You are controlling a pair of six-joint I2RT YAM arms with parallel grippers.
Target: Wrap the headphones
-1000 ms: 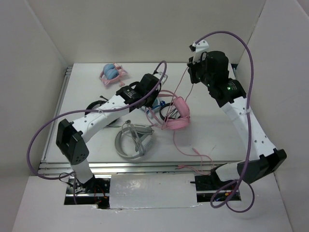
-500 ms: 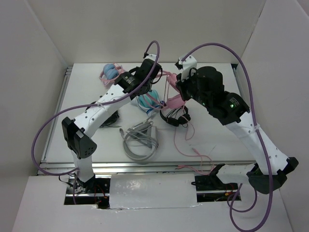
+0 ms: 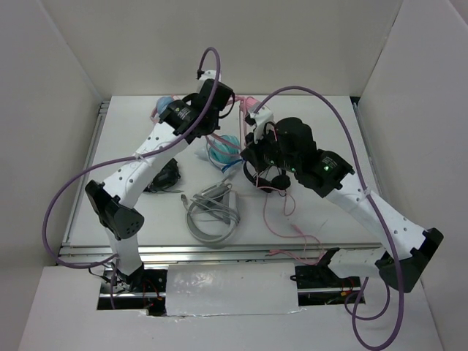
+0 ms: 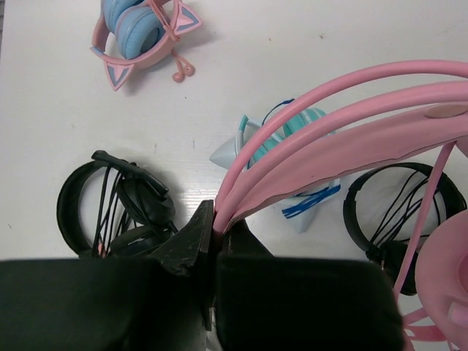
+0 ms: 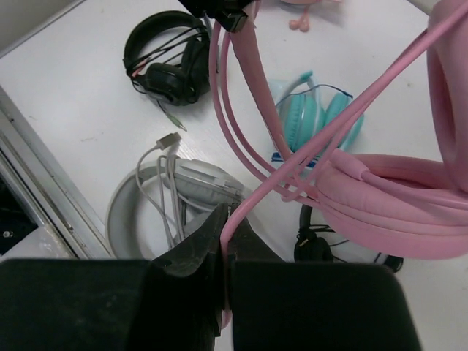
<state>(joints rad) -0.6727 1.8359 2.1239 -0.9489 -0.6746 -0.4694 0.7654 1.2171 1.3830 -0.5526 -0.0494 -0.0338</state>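
The pink headphones hang in the air between my two grippers. My left gripper (image 4: 219, 219) is shut on the pink headband (image 4: 344, 110), with one round pink cup (image 4: 446, 256) at the right edge. My right gripper (image 5: 228, 227) is shut on the thin pink cable (image 5: 329, 135), which crosses the headband (image 5: 248, 51) and runs over the padded cup (image 5: 395, 190). In the top view the left gripper (image 3: 228, 110) and right gripper (image 3: 252, 140) are close together above the table's middle. Only a bit of the headphones (image 3: 248, 102) shows there. The cable's loose end (image 3: 281, 219) trails on the table.
On the table lie teal headphones (image 3: 227, 150), grey headphones with a grey cable (image 3: 212, 216), a black pair (image 3: 164, 175), a second black pair (image 3: 267, 179), and the small pink pair with blue cups (image 4: 142, 33) at the back left. White walls enclose the table.
The left gripper has lifted the pink headphones off the table and carried them back and left. The right gripper has swung left and down with the cable, close to the left gripper.
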